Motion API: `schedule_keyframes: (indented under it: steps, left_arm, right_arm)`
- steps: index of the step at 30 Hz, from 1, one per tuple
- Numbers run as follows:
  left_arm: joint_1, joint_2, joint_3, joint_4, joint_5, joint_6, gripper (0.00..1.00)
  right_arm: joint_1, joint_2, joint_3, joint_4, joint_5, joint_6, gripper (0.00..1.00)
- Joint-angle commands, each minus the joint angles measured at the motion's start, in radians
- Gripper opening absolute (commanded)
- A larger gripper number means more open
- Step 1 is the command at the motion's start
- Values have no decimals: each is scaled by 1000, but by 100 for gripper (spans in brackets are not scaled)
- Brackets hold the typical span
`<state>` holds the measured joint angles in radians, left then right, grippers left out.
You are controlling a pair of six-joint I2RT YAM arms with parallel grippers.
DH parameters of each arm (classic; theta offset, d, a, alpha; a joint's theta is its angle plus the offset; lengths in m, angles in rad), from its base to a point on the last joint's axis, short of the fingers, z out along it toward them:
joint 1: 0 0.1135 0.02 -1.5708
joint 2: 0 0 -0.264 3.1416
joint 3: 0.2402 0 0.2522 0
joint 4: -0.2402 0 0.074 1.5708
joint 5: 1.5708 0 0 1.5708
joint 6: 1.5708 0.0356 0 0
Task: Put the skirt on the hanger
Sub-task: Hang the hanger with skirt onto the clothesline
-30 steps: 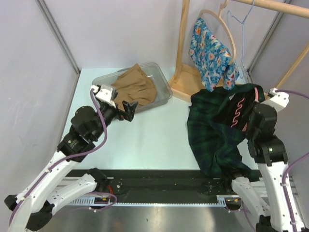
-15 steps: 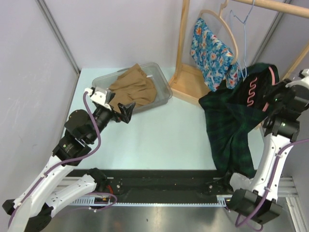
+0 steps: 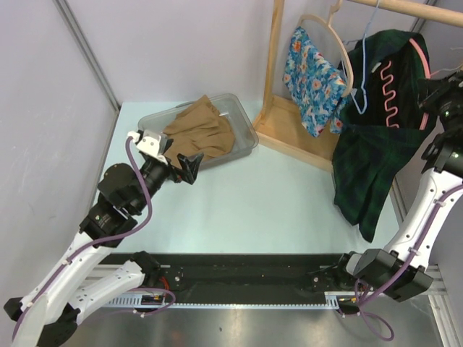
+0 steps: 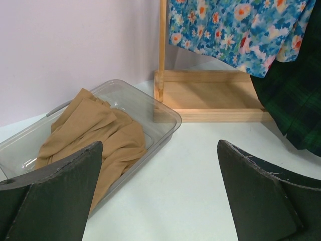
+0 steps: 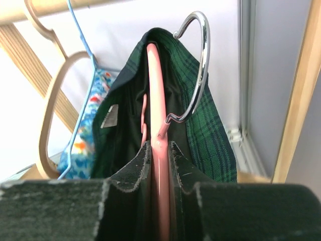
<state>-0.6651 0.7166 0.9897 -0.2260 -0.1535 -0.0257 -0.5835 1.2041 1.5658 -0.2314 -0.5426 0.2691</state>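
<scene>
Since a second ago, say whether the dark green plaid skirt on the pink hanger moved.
Yes. The dark green plaid skirt rose up and right, toward the wooden rack's top rail.

left arm (image 3: 119, 191) raised, bent | left claw (image 3: 189, 163) wide apart | right arm (image 3: 423, 217) raised high | right claw (image 5: 159, 201) pinched narrow

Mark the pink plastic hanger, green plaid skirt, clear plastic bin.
pink plastic hanger (image 5: 154, 85): right wrist view, upright bar.
green plaid skirt (image 3: 362, 173): top view, hanging fabric.
clear plastic bin (image 4: 164, 130): left wrist view, corner wall.
</scene>
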Motion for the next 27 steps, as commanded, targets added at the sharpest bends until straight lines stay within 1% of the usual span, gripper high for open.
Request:
schedule_keyframes:
  steps: [1,2,4,9,12,15,19,23,26,27]
  left_arm:
    - [2,7,12,33,3,3,100]
    - [2,9,13,34,3,4,100]
    - [2,11,13,36,-1,4,100]
    - [2,12,15,34,-4,10,100]
    - [2,17,21,36,0,12,100]
    - [2,29,27,37,6,9,100]
    - [2,40,24,53,14,-2,100]
    - [2,50,20,68,22,-10,100]
    - [2,66,24,74,26,-11,100]
    - [2,76,24,76,26,-11,100]
  right_arm:
    - [-18,58,161,45,-30,-50,0]
    - [-18,67,198,29,-26,-73,0]
    - [-18,78,204,15,-30,-88,0]
    - [-7,83,169,-8,3,-146,0]
    - [-10,98,183,0,21,-153,0]
    - [-22,135,220,13,-2,-133,0]
    - [-47,187,284,67,-45,-85,0]
    - [-70,233,306,142,-95,-30,0]
    - [-91,270,304,266,-201,7,0]
    - [-96,278,297,305,-239,51,0]
